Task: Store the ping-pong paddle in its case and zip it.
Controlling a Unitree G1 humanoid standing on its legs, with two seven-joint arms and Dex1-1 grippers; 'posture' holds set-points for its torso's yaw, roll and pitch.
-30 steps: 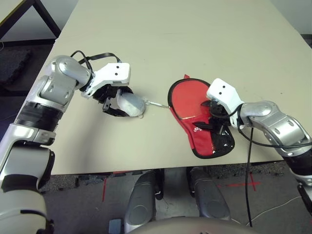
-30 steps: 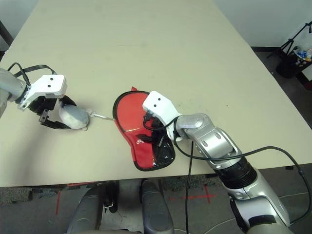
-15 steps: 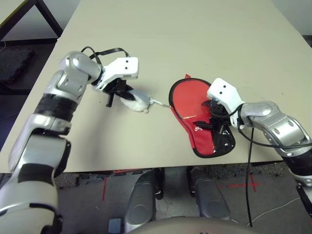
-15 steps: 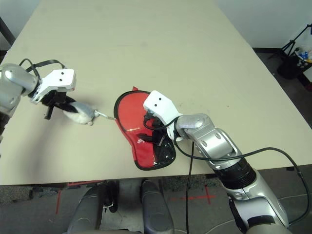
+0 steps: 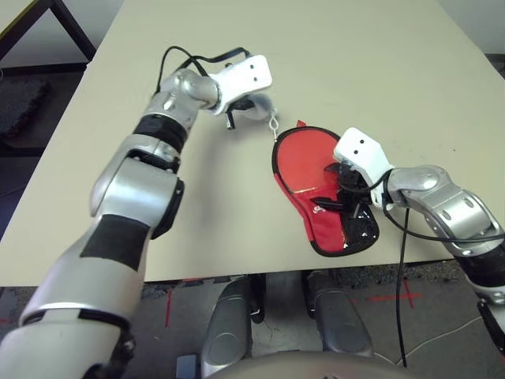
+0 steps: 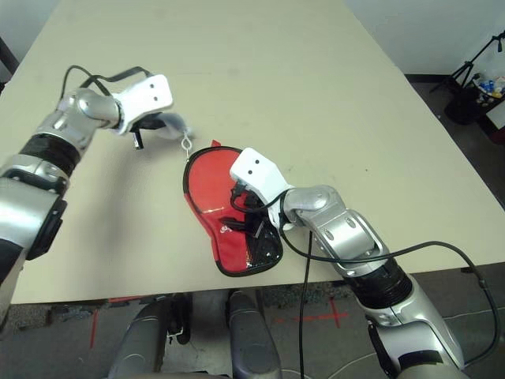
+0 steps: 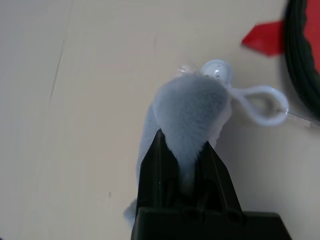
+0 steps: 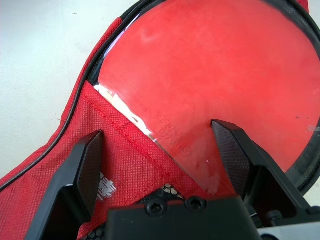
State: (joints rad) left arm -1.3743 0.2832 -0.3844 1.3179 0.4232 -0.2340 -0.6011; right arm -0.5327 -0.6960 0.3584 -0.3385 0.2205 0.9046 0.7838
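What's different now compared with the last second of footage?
The left pincer, shut on the soft pale grey-blue plush thing, has carried it away from the robot and toward its right. The white loop on that thing now stands at the far left edge of the case. Unchanged: the case and the right pincer, open over it.

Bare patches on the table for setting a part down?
Free: the table beyond both arms; also between the left forearm and the case's left side. Crowded: over the case, under the right jaws, and around the plush by its tip.
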